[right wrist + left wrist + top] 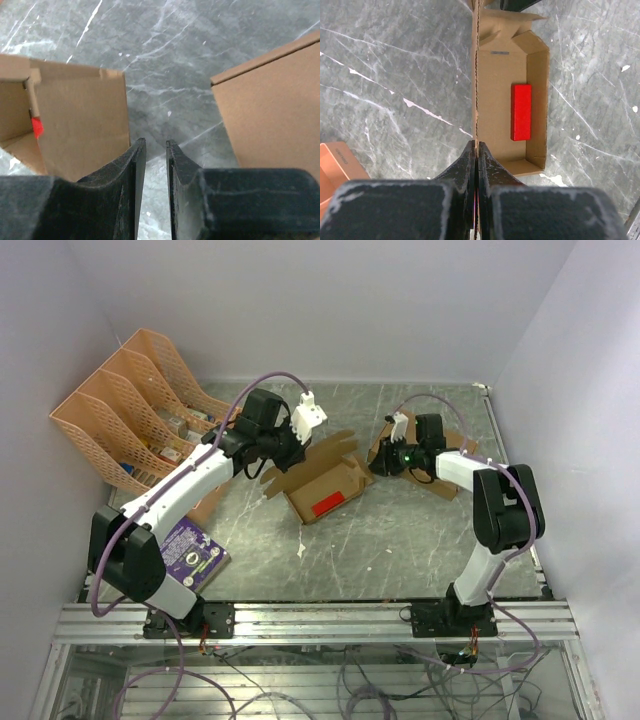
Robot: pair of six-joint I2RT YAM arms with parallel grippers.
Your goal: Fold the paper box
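Observation:
The paper box (pixel 325 485) lies open on the table as a brown cardboard tray with unfolded flaps, and a red block (pixel 328 504) rests inside it. My left gripper (pixel 283 455) is at its left side. In the left wrist view the gripper (pixel 477 145) is shut on the thin upright wall of the paper box (pixel 495 100), with the red block (pixel 521 111) to the right. My right gripper (pixel 155 142) hovers over bare table with a narrow gap between its fingers and nothing in it. The paper box (pixel 80 120) is just to its left.
A second brown cardboard box (pixel 280 110) stands to the right of the right gripper, seen under that arm as the cardboard box (pixel 455 465). Orange file racks (pixel 130 410) fill the far left. A purple booklet (pixel 190 552) lies near the left arm's base.

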